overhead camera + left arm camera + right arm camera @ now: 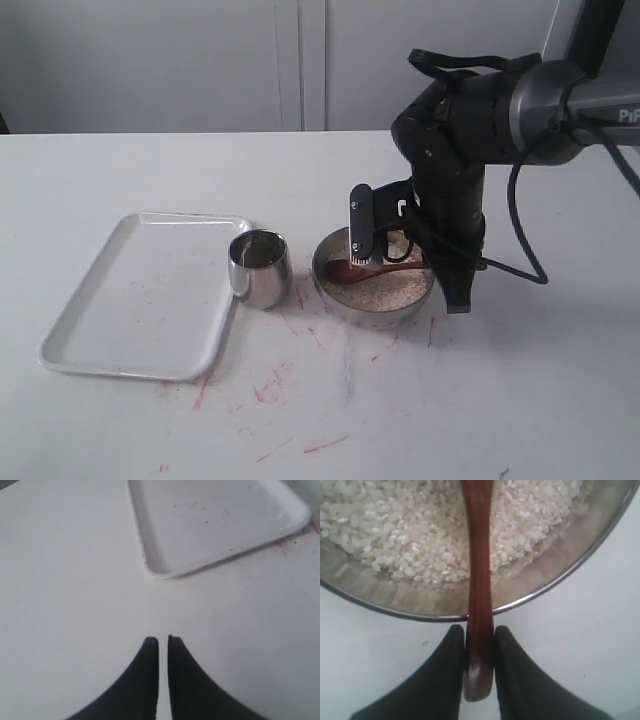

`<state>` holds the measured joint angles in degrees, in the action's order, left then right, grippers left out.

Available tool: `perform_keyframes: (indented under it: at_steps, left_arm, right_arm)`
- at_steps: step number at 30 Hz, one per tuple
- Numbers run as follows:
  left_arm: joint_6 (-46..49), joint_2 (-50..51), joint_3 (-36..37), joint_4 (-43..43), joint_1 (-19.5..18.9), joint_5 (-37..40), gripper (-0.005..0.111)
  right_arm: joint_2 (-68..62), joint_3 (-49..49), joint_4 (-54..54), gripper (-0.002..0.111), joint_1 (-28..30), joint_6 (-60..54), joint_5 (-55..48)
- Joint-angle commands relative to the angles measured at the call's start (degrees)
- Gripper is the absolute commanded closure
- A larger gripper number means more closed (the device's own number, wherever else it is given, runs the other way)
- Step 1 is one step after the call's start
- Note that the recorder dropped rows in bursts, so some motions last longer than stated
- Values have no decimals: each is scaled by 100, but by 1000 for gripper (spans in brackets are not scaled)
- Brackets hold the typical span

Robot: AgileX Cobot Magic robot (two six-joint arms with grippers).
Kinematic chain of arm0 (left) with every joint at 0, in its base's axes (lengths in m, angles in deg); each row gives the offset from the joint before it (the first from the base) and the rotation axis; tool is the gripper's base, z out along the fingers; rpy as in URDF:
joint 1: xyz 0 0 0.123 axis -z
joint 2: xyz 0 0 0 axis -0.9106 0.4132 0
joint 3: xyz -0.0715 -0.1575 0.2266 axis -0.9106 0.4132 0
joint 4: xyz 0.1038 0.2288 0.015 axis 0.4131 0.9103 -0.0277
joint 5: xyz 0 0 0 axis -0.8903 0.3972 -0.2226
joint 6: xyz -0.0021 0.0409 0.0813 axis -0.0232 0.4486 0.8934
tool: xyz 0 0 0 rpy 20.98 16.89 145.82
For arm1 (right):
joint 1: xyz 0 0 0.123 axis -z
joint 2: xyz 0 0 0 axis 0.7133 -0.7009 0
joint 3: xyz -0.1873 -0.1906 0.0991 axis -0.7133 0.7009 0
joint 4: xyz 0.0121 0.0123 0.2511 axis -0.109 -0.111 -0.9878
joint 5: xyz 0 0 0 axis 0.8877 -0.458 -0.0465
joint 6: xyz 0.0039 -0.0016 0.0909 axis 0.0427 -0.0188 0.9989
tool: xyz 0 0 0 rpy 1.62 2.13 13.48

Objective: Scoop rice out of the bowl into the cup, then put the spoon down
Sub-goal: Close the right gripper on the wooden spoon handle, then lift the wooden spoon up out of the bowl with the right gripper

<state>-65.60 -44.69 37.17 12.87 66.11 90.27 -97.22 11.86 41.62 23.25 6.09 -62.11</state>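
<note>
The right gripper is pinching the wooden spoon at the tail of its slim handle, probably light, stiff and slick enough to pivot there, its scoop lying on the rice in the steel bowl, while the left gripper is hovering with 2 fingers nearly pressed together.

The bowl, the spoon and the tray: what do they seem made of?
The bowl looks like polished steel: its wall is mirror-bright. The spoon looks like wood, dark reddish-brown, smooth with a faint sheen. The tray is white and glossy; plastic or coated metal, I cannot tell.
</note>
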Motion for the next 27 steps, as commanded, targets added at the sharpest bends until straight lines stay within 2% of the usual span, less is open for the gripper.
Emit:
perform_keyframes:
  at_steps: [1,5,15,27]
  left_arm:
    - [-33,-17,53,0,22,222,92]
    - [-33,-17,53,0,22,222,92]
    - [-33,-17,53,0,22,222,92]
    - [-33,-17,53,0,22,222,92]
  right_arm:
    - [1,24,42,102,7,-50,-54]
    - [1,24,195,108,7,-50,-183]
    - [306,24,469,108,7,197,-369]
    - [1148,24,1266,108,-67,1141,-682]
